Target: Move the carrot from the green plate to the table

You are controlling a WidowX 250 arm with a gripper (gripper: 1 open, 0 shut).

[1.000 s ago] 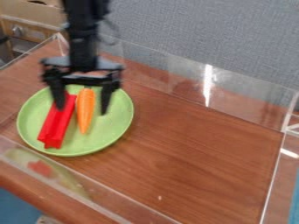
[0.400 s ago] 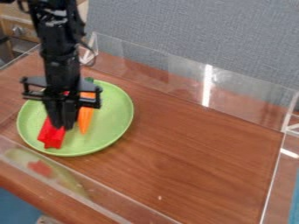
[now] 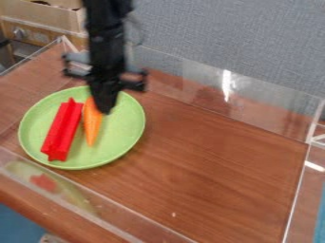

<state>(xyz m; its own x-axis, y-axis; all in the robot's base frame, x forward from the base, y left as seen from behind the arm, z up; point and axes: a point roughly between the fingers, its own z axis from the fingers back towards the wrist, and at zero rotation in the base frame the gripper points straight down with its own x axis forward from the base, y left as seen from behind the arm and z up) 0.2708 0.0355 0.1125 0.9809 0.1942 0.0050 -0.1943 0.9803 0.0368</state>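
The end effector (image 3: 102, 102) points down, over the far end of the carrot (image 3: 91, 125). The carrot lies on the green plate (image 3: 51, 159), long axis running toward the camera — bare bench (image 3: 216, 161) lies rightward.

No writing, label, brand, number or sign is legible on the counter (image 3: 216, 180) or the cardboard boxes (image 3: 38, 13) behind it.
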